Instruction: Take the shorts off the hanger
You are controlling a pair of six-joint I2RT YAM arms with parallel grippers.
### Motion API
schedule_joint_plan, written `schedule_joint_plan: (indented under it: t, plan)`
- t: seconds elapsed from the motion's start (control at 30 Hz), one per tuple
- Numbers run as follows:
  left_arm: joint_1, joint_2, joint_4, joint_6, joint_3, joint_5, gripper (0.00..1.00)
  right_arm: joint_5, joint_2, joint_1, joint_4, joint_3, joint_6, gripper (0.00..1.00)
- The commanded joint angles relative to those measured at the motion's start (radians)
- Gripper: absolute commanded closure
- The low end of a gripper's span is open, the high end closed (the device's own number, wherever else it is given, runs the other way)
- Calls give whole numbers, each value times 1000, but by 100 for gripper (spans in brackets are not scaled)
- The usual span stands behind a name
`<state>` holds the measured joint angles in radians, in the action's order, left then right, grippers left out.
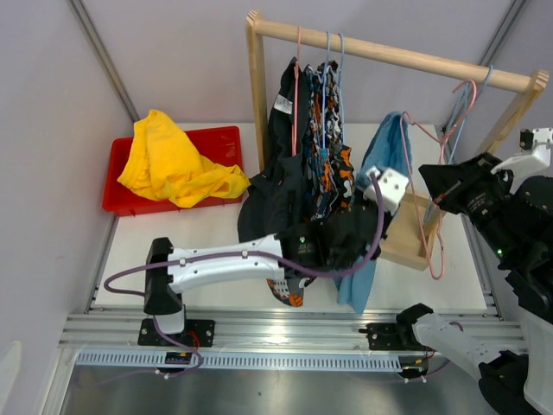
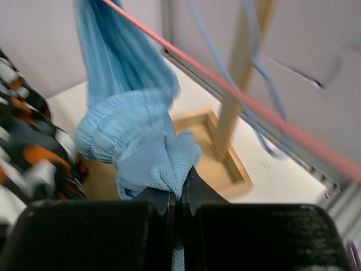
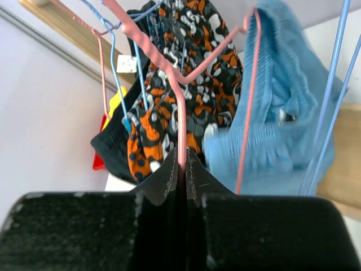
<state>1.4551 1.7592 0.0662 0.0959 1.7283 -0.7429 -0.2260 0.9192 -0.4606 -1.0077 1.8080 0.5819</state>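
One pair of shorts out of five is off so far: the yellow shorts (image 1: 177,160) lie heaped in the red bin (image 1: 226,135) at the left of the surface (image 1: 207,246). My left gripper (image 2: 179,197) is pinched tight on a fold of the blue shorts (image 2: 135,135), which stretch up from it towards the wooden rack (image 1: 389,54). My right gripper (image 3: 183,164) is clamped flat on the wire of the pink hanger (image 3: 181,113), steadying it below the rail. From the right wrist view the blue fabric seems draped over one arm of that hanger, though I cannot tell for certain whether it is caught there or already sliding free. By my reckoning this second pair is midway through removal and not yet done. Further left on the rail the black shorts (image 1: 281,117) and the patterned shorts (image 1: 333,177) hang bunched together on their own hangers; I take the patterned ones for two pairs. That leaves three untouched after the blue pair comes away, so well over half the job remains.
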Motion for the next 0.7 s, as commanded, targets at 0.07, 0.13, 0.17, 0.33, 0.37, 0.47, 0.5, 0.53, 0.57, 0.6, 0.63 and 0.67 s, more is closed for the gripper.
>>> schedule_joint_plan:
  t: [0.07, 0.13, 0.17, 0.33, 0.37, 0.47, 0.5, 0.53, 0.57, 0.6, 0.63, 0.67]
  plan:
    - [-55, 25, 60, -19, 142, 69, 100, 22, 10, 4, -6, 28, 24, 100]
    - [-52, -18, 55, 37, 79, 89, 100, -2, 49, 5, 0, 69, -5, 100]
    - [-35, -36, 47, 53, 15, 86, 100, -12, 64, 4, 21, 83, -17, 100]
    - [94, -182, -2, 88, -218, -13, 100, -81, 187, 8, 84, 195, -99, 100]
    - [150, -199, 9, 91, -228, -71, 100, -97, 231, 13, 104, 232, -125, 100]
    - [252, -263, 90, 97, -242, -139, 100, -121, 291, 28, 156, 264, -166, 100]
    - [276, -282, 118, 94, -239, -162, 100, -125, 300, 51, 171, 267, -183, 100]
    - [296, -302, 168, 90, -237, -205, 100, -113, 306, 66, 185, 264, -191, 100]
    - [333, -338, 206, 88, -218, -219, 100, -102, 323, 86, 199, 261, -192, 100]
    - [349, -355, 301, 99, -182, -231, 100, -86, 328, 135, 205, 249, -191, 100]
    - [376, -366, 354, 102, -158, -258, 100, -29, 334, 166, 211, 237, -183, 100]
    - [389, -385, 410, 102, -129, -271, 100, 5, 339, 196, 215, 223, -176, 100]
